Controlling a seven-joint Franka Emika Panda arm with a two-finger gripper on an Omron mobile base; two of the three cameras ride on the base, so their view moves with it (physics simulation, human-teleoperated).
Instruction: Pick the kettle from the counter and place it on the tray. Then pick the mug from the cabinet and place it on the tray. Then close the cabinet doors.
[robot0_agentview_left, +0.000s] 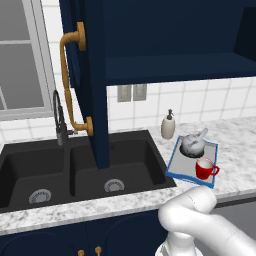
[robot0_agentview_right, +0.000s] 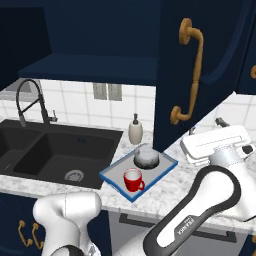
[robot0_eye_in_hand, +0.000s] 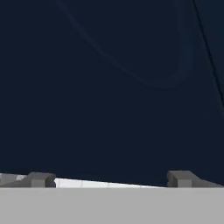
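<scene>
On the blue-rimmed flat grey tray (robot0_agentview_left: 174, 165), squat silvery round kettle (robot0_agentview_left: 193, 144) and glossy red loop-handled mug (robot0_agentview_left: 204, 169) sit side by side; gripper (robot0_eye_in_hand: 109, 179) spread wide, facing navy cabinet door (robot0_eye_in_hand: 109, 87).

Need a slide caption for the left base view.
Kettle and mug on the tray; cabinet door open above the sink.
</scene>
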